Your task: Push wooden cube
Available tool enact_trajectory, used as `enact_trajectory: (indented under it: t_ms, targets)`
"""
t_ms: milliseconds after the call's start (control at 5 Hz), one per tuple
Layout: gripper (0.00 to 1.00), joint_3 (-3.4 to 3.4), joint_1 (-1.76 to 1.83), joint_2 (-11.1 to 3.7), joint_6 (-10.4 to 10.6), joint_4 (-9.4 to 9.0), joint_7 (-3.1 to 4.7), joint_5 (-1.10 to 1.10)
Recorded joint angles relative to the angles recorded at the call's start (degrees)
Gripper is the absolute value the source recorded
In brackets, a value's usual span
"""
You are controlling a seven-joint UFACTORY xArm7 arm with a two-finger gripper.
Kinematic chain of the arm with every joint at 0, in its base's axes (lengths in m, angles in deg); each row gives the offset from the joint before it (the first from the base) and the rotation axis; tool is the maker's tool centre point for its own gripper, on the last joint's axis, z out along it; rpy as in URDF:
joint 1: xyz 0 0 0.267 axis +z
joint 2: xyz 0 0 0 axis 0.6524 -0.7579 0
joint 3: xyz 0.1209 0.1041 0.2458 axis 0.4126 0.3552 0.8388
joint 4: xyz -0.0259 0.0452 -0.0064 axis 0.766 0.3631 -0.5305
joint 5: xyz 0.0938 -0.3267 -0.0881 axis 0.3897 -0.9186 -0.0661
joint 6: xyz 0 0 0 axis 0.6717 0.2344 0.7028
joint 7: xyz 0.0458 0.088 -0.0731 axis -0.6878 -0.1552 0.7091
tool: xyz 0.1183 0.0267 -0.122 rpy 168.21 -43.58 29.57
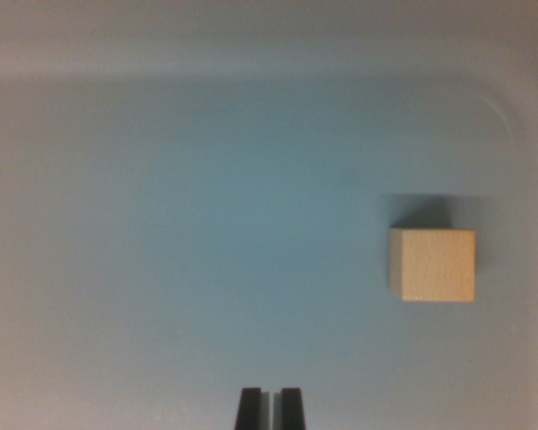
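Wrist view: wooden cube [431, 264] at three o'clock on pale blue counter [206, 233], well apart from hand [270, 408] at six o'clock, fingers nearly closed, gripping nothing.

Wooden cube [431, 264]: pale, unvarnished-looking wood with a matt, faintly grained face. Counter [206, 242]: smooth blue-grey surface with a soft, dull sheen. Hand [270, 409]: fingertips of black, matt material.
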Motion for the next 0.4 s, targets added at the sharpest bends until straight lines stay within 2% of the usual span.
enact_trajectory:
  t_ms: [200, 400]
  targets:
    - [0.00, 0.00, 0.00, 0.00, 0.00, 0.00, 0.00, 0.00]
    - [0.00, -0.68, -0.46, -1.48, 2.70, -1.63, 1.41, 0.29]
